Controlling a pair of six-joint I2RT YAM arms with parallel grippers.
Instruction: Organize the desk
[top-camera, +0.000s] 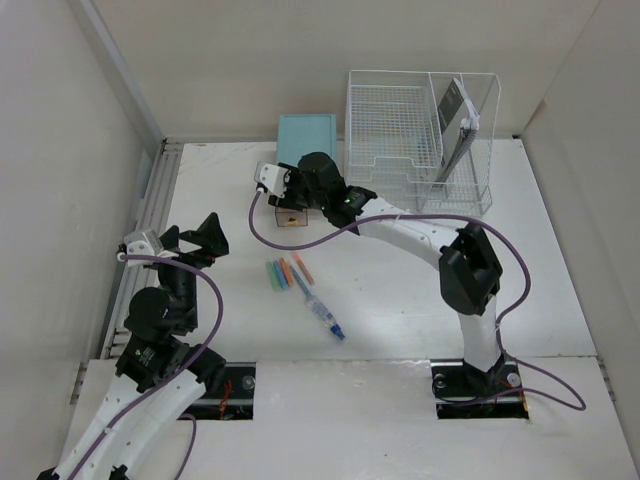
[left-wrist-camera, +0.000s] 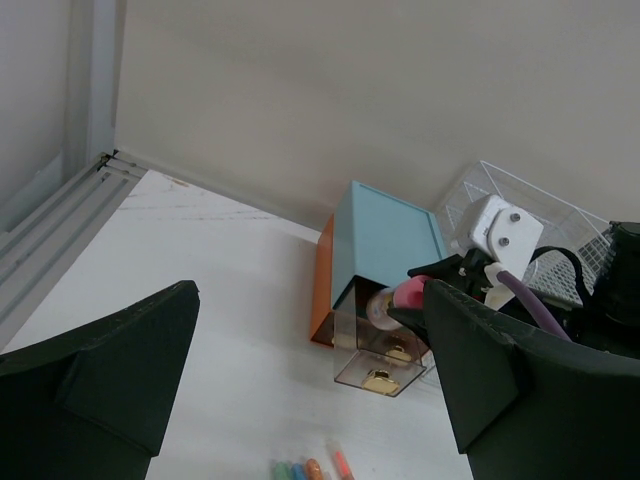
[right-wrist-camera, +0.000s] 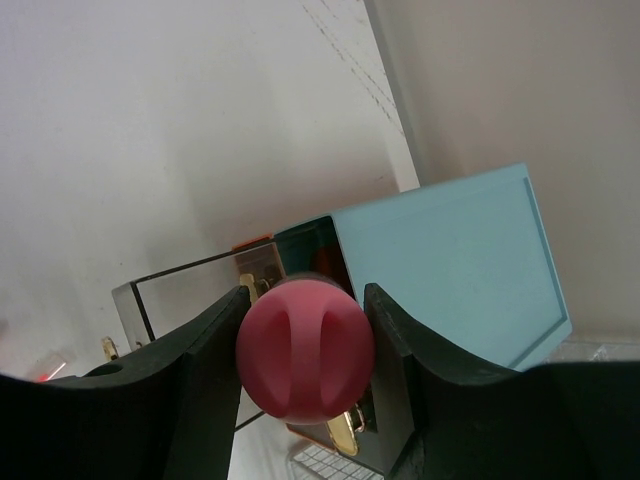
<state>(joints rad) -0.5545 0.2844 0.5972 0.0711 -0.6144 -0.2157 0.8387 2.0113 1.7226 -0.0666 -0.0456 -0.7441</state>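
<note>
The white desk (top-camera: 400, 300) holds a teal drawer box (top-camera: 306, 133) at the back, with its smoky clear drawer (top-camera: 290, 216) pulled open. My right gripper (top-camera: 289, 195) is shut on a pink-capped tube (right-wrist-camera: 305, 350) and holds it just above the open drawer (right-wrist-camera: 180, 290). The left wrist view shows the tube (left-wrist-camera: 400, 298) over the drawer (left-wrist-camera: 385, 365). My left gripper (top-camera: 207, 241) is open and empty, left of the box. Several coloured markers (top-camera: 285, 271) and a blue pen (top-camera: 325, 317) lie mid-desk.
A white wire-mesh rack (top-camera: 395, 130) stands at the back right, with a grey item upright in its side slot (top-camera: 455, 115). Silver rails (top-camera: 155, 200) run along the desk's left edge. Walls close in the left, back and right.
</note>
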